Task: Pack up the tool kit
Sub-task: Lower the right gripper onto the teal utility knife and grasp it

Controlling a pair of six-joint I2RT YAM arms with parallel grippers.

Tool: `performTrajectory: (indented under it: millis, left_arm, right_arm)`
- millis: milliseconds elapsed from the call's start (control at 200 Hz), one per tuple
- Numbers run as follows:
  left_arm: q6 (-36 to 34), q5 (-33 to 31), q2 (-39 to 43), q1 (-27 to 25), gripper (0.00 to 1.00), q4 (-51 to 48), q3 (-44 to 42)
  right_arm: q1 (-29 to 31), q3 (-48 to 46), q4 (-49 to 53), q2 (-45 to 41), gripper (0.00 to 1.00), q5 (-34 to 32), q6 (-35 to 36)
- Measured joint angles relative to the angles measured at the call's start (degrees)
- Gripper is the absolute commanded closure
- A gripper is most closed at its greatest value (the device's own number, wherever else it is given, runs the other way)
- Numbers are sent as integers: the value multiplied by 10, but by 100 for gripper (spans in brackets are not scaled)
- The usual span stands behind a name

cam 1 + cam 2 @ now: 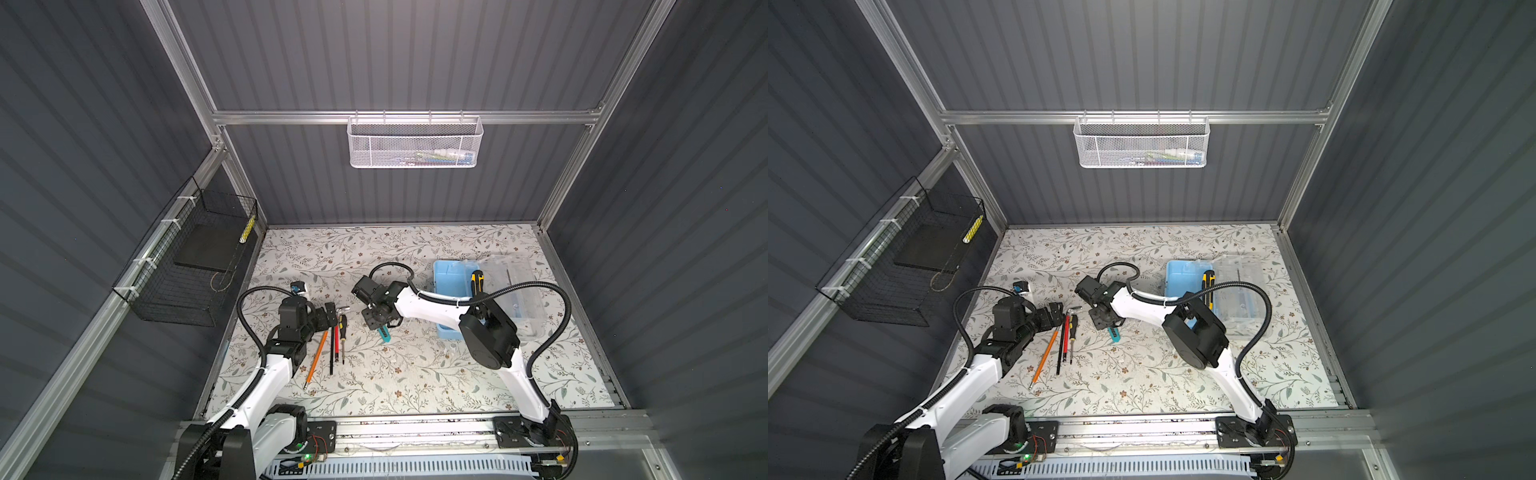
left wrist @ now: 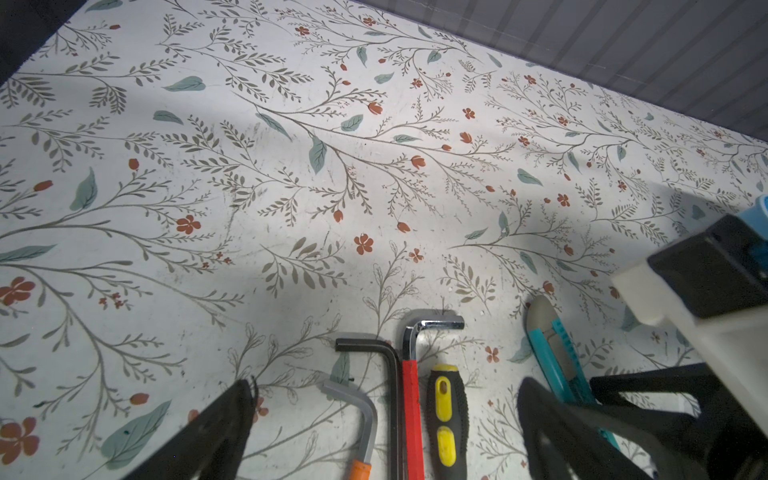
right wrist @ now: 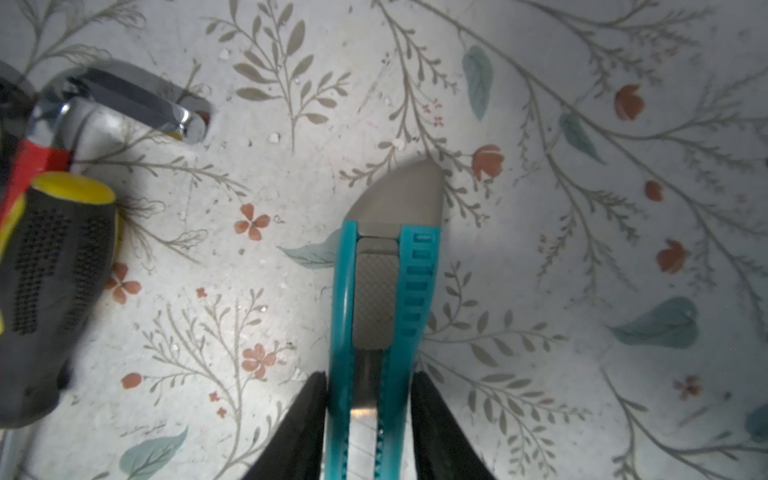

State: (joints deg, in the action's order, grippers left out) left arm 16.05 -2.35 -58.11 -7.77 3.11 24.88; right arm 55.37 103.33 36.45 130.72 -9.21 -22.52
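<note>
**Right claw over the teal knife, box waiting off to the side**

The right gripper (image 3: 368, 378) straddles the teal utility knife (image 3: 386, 291). Its black fingers (image 3: 432, 415) sit either side of its long edges, but this is not yet a grasp. The knife lies flat on the table (image 1: 415, 374) and is not lifted.

The knife's long axis runs straight out between the fingers, which cross its narrow width. That suits a clean lift.

The left gripper (image 2: 386, 386) is spread wide and holds nothing. It hovers over the row of slim tools: black hex key (image 2: 382, 353), red-sleeved hex key (image 2: 411, 395) and screwdriver (image 2: 446, 415).

The light-blue box (image 1: 446, 282) stands open, with its clear lid (image 1: 515, 291) folded out to the far side. A yellow-and-black tool (image 1: 475, 282) is already inside.

In both top views the box lies right of the knife and a little further back, on the right arm's side. That arm is the nearer one for the carry. Box and knife lie roughly parallel, so little turning looks needed.

Only the right wrist view shows the fingers astride the knife. The top views hide it under the wrist, with just a teal end poking out. Only the top views show the box in full.
</note>
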Motion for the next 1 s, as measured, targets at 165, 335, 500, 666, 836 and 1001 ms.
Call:
performTrajectory:
  millis: [165,335,500,666,836,1001]
  left_arm:
    - [0,0,0,0,1,0,0]
    - [0,0,0,0,1,0,0]
    - [0,0,0,0,1,0,0]
    - [0,0,0,0,1,0,0]
    - [0,0,0,0,1,0,0]
    - [0,0,0,0,1,0,0]
  right_arm:
    - [-2,0,5,0,43,2,0]
    - [-3,7,14,1,46,3,0]
    - [-8,15,14,8,48,17,1]
    - [-10,22,12,19,50,25,3]
    - [-10,23,13,20,56,28,5]
    - [-10,23,15,20,65,28,5]
